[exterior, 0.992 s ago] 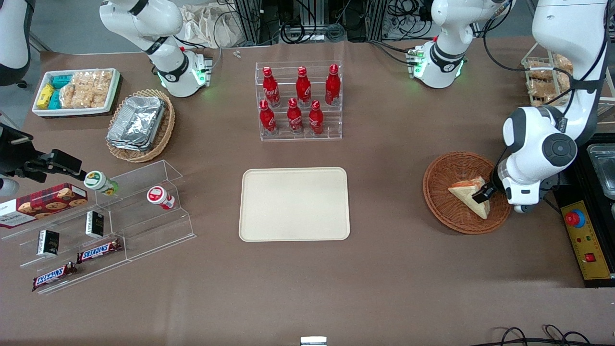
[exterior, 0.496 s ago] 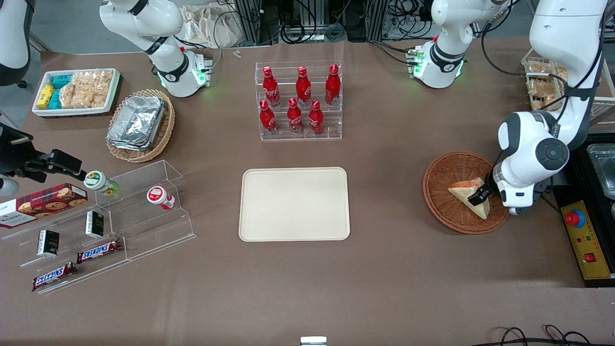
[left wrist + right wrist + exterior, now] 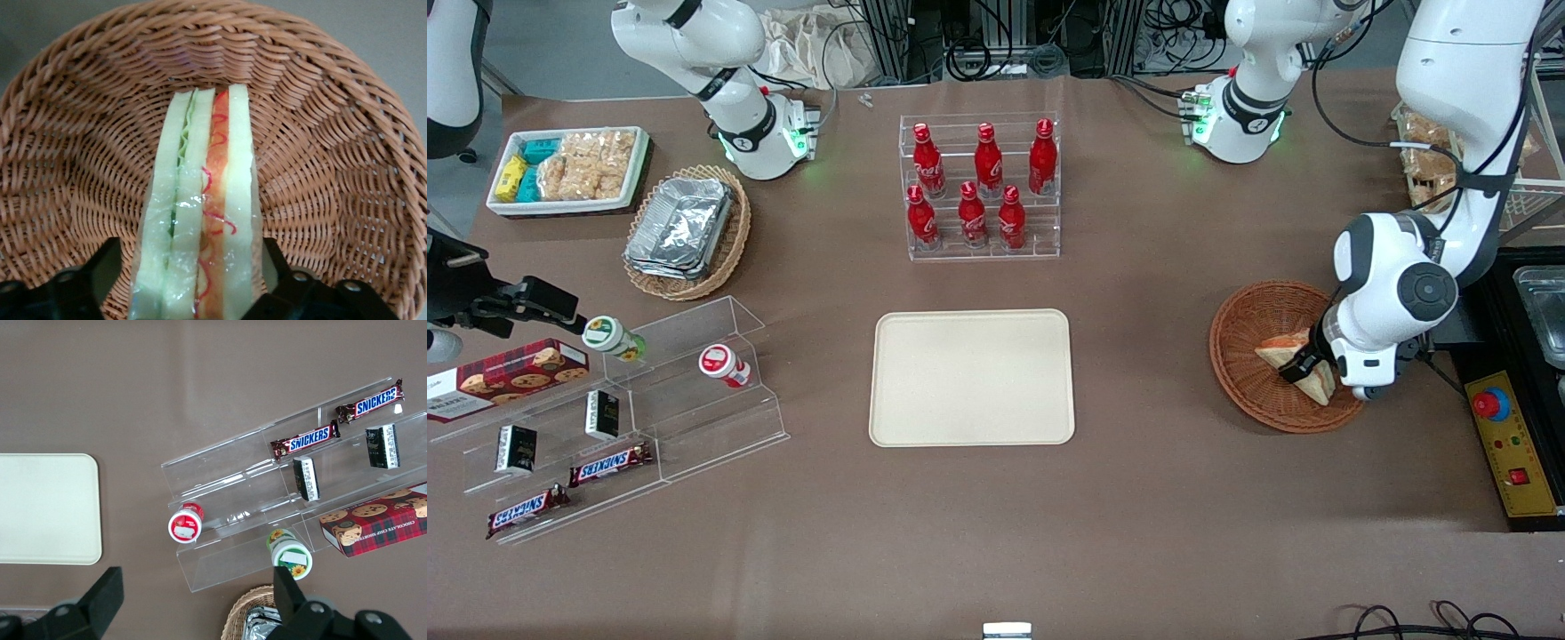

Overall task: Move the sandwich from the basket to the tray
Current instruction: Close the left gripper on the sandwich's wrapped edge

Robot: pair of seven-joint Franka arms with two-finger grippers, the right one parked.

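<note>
Straddling the wedge — not yet pinched

My left gripper [image 3: 193,283] sits in the round reddish-brown wicker basket [image 3: 80,167], jaws spread either side of the white-bread triangular sandwich [image 3: 200,220] — its long axis runs straight out between them; cream rectangular plastic tray [image 3: 971,376] well apart.

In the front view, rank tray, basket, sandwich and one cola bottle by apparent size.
1. Tray, largest.
2. Basket.
3/4. Sandwich and cola bottle: similar, and the open gripper straddling the sandwich in the basket hides part of it, so I won't rank them.
</note>
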